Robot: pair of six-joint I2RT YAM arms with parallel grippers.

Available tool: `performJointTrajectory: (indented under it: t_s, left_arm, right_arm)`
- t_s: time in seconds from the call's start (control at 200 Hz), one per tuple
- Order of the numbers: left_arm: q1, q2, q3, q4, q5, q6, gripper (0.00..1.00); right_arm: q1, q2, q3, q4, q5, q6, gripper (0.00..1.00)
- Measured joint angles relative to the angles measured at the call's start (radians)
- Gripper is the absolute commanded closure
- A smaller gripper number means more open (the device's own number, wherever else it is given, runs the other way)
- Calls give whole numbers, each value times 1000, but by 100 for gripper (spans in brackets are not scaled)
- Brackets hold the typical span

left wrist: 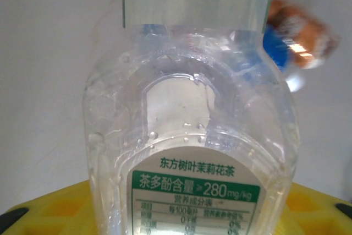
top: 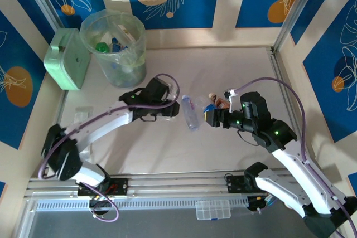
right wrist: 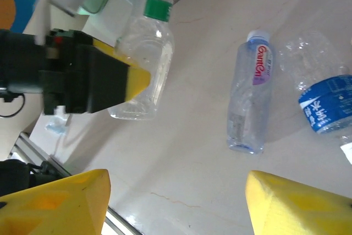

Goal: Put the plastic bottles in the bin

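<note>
held the green-labelled bottle (left wrist: 190, 152) in the left gripper (right wrist: 142, 78), jaws closed against its clear sides, to judge by the right wrist view. gripped at the body below the green neck ring, likely for the broader bite offered there than at the cap. lifted clear of the table (top: 167, 154). stopped near the bin (top: 134, 71) but not over it. bin set at the far left, just beside the mint-green box (top: 68, 59), and already loaded with several bottles, green and blue among them. stretched the left arm forward and rightward from its base in a long low reach, wrist turned toward mid-table.

hovered the right gripper (right wrist: 177, 175) above the table, jaws spread and empty, seemingly poised to pick from the cluster below: a pink-labelled bottle (right wrist: 250, 97) lying on its side, a crushed blue-labelled bottle (right wrist: 324, 100) just beside it, a brownish bottle (top: 217, 100) near. folded the right arm at the elbow, forearm angled leftward, gripper aimed toward the left one. judged the task partly done.
</note>
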Motion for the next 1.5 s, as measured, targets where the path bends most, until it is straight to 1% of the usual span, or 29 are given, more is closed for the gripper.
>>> performJointTrajectory:
  t_s: [0.125, 0.27, 0.325, 0.42, 0.52, 0.755, 0.86, 0.97, 1.225, 1.305, 1.43, 1.5]
  left_arm:
    - [0, -79, -49, 108, 91, 65, 52]
    - [1, -124, -91, 208, 208, 95, 53]
    - [3, -139, -100, 224, 230, 97, 53]
    - [26, -165, -103, 240, 260, 93, 54]
    - [90, -201, -107, 261, 282, 67, 56]
    - [319, -262, -109, 308, 347, -48, 57]
    - [383, -252, -83, 288, 342, -94, 58]
    - [434, -210, -8, 265, 303, -156, 58]
    - [519, 11, 359, 121, 129, -340, 58]
    - [544, 72, 461, 74, 78, -395, 61]
    - [599, 168, 591, 33, 45, -477, 63]
    - [630, 240, 671, 16, 44, -515, 61]
  right_arm:
    - [0, 2, 0, 19, -34, 5, 33]
    - [1, 16, 6, 57, -106, 3, 33]
    - [11, 32, 22, 68, -129, -1, 33]
    - [48, 72, 61, 82, -129, -9, 33]
    - [93, 126, 112, 87, -118, -27, 34]
    - [191, 256, 205, 82, -36, -72, 34]
    - [209, 317, 240, 78, 2, -81, 35]
    - [214, 361, 251, 77, 38, -86, 35]
    - [215, 386, 252, 57, 92, -96, 34]
    - [215, 380, 251, 47, 101, -103, 33]
    - [210, 346, 246, 33, 111, -106, 33]
    - [205, 327, 245, 23, 114, -106, 34]
